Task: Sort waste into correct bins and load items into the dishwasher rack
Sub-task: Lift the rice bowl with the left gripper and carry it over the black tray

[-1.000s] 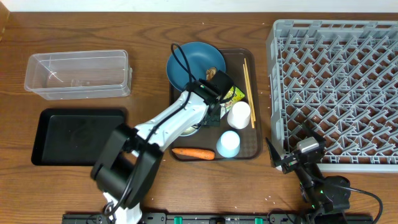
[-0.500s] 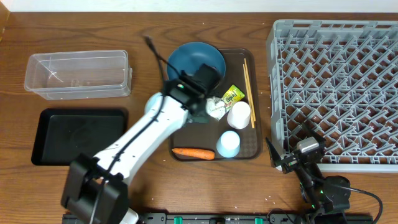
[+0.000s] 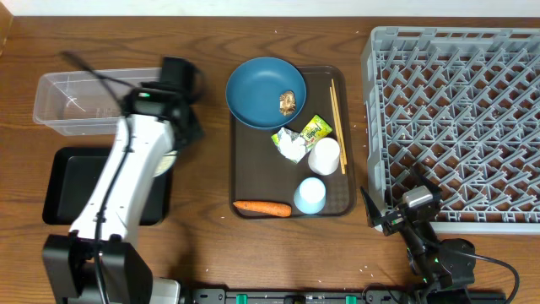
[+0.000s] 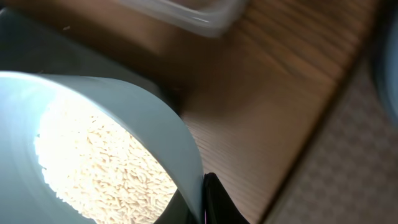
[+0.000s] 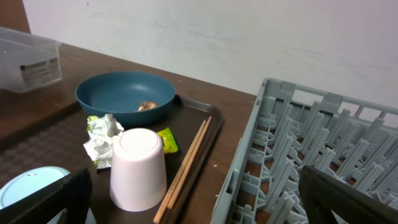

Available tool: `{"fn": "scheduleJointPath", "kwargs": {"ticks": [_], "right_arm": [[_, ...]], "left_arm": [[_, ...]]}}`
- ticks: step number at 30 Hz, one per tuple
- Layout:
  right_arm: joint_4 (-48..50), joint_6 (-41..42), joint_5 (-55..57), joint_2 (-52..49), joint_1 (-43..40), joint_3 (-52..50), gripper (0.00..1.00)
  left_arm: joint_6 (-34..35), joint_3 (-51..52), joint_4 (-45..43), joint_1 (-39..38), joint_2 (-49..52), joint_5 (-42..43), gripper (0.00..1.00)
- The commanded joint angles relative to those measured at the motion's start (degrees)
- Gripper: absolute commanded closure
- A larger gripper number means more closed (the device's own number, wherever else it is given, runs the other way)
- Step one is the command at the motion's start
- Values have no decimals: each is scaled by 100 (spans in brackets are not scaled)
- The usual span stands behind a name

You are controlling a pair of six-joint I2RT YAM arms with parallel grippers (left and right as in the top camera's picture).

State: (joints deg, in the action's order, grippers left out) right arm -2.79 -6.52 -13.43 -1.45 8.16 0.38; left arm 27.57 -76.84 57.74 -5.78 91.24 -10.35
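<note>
One pale-blue bowl (image 4: 143, 118) of white rice grains (image 4: 93, 162), rim clamped in the left tool (image 4: 206, 200) at four o'clock; likely slick, spill-prone. Right tool (image 5: 196, 199) spread apart.

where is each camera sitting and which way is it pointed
Overhead: fixed above the table, looking straight down at the brown serving tray, the dishwasher rack, the left arm and the right arm.
Left wrist: on the left arm, looking down close at the pale-blue bowl of rice; two dark fingers show.
Right wrist: low near the front edge, facing the back wall over the whitish cup and chopsticks; open jaws at the bottom corners.
Shared: overhead and right wrist both show the dark-blue plate.
</note>
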Motion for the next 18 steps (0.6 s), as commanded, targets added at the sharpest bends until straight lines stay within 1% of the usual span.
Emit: {"fn": "scheduleJointPath", "kwargs": {"ticks": [1, 4, 8, 13, 18], "right_arm": [[-24, -39, -11, -4, -26, -7, 1], [-24, -39, -11, -4, -26, -7, 1], [-24, -39, -11, -4, -26, -7, 1], [-24, -39, -11, -4, -26, -7, 1], [-24, -39, -11, -4, -26, -7, 1]], "left_arm": [[-334, 22, -125, 675, -90, 625, 94], [-387, 22, -291, 1384, -90, 1311, 94], [-706, 24, -518, 2269, -87, 2356, 94], [-745, 24, -562, 3185, -79, 2992, 94], [-1001, 87, -693, 3993, -24, 3963, 94]]}}
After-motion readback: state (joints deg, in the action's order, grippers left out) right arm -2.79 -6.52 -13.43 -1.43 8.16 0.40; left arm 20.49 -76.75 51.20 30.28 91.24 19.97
